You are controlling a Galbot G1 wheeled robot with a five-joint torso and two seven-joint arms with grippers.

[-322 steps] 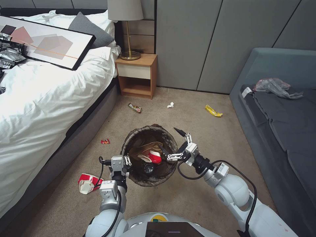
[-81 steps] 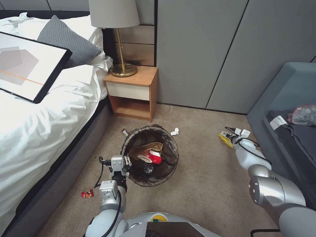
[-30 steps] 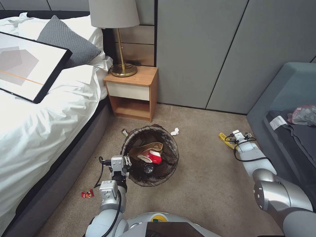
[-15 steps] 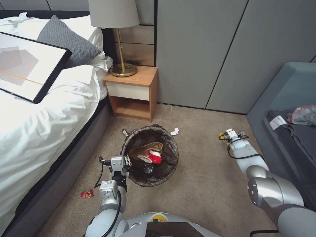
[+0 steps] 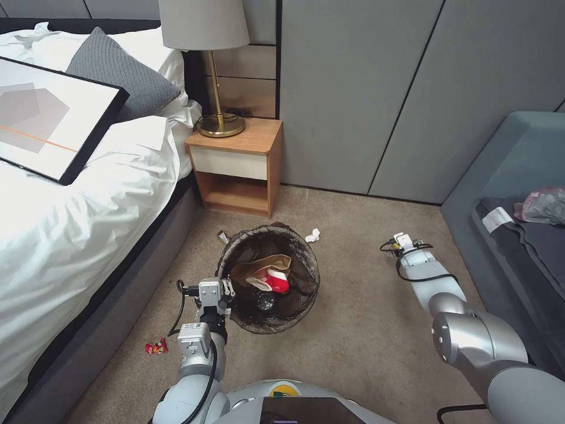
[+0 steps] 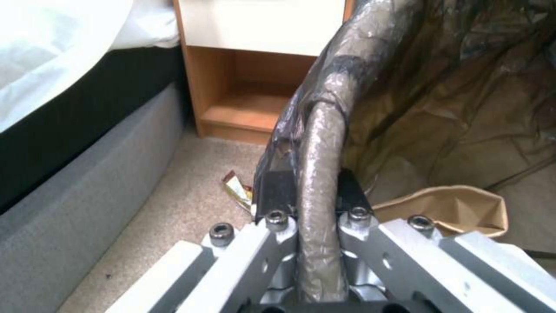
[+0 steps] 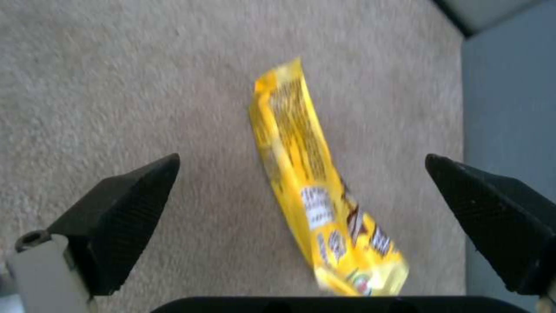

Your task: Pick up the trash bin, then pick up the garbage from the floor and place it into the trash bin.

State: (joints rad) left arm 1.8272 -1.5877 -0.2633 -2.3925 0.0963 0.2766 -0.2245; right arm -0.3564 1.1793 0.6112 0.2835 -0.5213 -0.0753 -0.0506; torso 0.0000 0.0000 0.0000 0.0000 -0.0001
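Right gripper (image 7: 301, 217) has moved right and down over the yellow packet (image 7: 316, 191), jaws spread around it, not grabbed yet. Left gripper (image 6: 312, 217) still pinches the bin rim (image 6: 324, 130).

Lamp (image 5: 206, 35) on nightstand (image 5: 238, 162); framed picture (image 5: 44, 112) on bed (image 5: 70, 218).

Beige carpet (image 5: 353, 330) carries scattered litter: a yellow snack packet (image 7: 316, 191) lying flat near the grey sofa base, a white tissue wad (image 5: 312, 235) just beyond the trash bin (image 5: 268, 277), a small wrapper (image 5: 222, 237) beside the nightstand (image 5: 238, 165), and a red wrapper (image 5: 155, 347) by the bed (image 5: 70, 235).
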